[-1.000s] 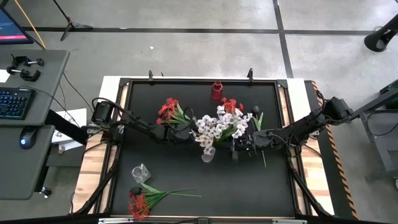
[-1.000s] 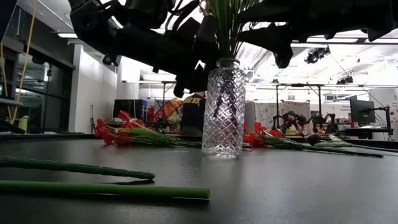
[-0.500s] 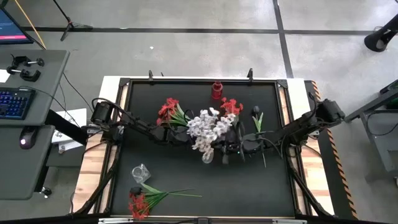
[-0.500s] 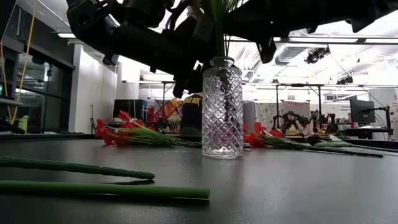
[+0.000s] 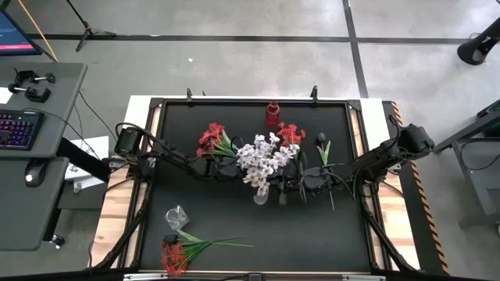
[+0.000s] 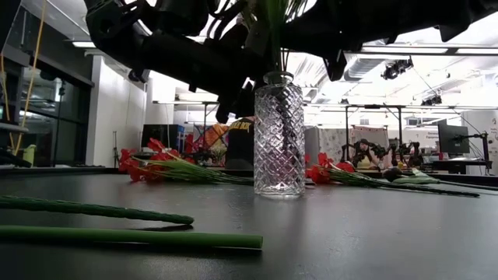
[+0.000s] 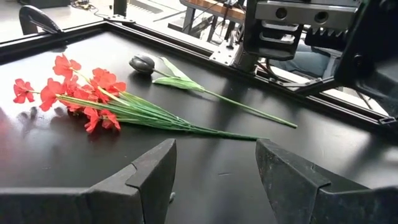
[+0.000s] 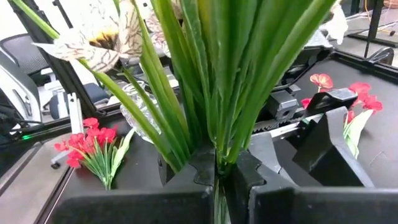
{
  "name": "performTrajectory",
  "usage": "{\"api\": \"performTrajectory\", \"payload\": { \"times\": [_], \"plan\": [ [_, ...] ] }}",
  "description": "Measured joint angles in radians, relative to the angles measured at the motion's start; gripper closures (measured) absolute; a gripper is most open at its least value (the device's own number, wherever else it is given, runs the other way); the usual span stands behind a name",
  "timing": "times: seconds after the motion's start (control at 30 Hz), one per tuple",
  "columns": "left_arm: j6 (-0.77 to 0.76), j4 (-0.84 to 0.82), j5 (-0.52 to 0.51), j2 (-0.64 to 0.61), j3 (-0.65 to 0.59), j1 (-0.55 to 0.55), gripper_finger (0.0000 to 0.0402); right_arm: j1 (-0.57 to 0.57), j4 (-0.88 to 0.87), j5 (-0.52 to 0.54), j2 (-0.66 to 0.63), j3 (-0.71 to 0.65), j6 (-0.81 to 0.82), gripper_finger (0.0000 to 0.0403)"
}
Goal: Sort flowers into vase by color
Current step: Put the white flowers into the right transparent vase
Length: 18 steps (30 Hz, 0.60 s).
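The white flowers' (image 5: 264,158) stems (image 8: 211,81) are clamped in the closed right pincer (image 8: 216,171), apparently above the vase (image 6: 278,138). The left pincer (image 7: 214,165) is held open nearby.

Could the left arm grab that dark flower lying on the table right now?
Probably yes. The left gripper stands open and empty, and its wrist view shows the dark flower lying on bare tabletop ahead. Only the red flowers lie nearer, their stems running across in front of the open fingers.
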Motion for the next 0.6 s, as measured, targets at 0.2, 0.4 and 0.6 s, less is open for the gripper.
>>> {"api": "performTrajectory", "payload": {
  "times": [0.2, 0.4, 0.6],
  "plan": [
    [0.005, -0.003, 0.005, 0.0, 0.0, -0.001, 0.0193, 0.001, 0.007, -0.041, 0.053, 0.0, 0.015, 0.0402],
    [0.026, 0.004, 0.004, 0.0, 0.0, 0.0, 0.0193, 0.015, 0.001, -0.056, 0.065, -0.001, -0.013, 0.0402],
    [0.026, 0.004, 0.004, 0.0, 0.001, 0.0, 0.0193, 0.015, 0.003, -0.069, 0.067, -0.002, -0.017, 0.0402]
  ]
}}
